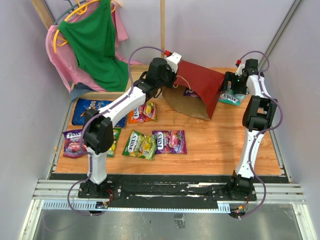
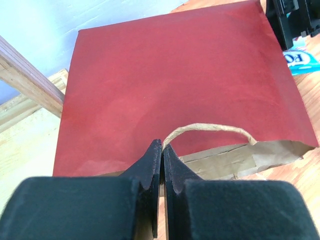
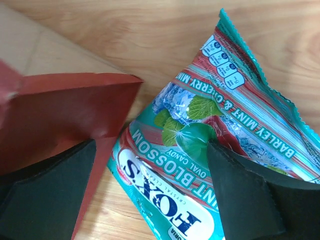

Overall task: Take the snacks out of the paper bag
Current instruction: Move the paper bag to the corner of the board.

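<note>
1. Red bag (image 1: 202,82), kraft inside, tilts at the far side of the table (image 1: 225,145).
2. Closed left gripper (image 2: 161,150) pinches its twine handle.
3. Spread right gripper (image 3: 150,150) straddles teal packet (image 3: 200,135) beside it.

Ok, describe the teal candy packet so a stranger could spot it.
Find the dark red paper bag on the table. The teal packet lies just right of it, under the right arm's tool. It alone is teal, with mint leaves.
</note>
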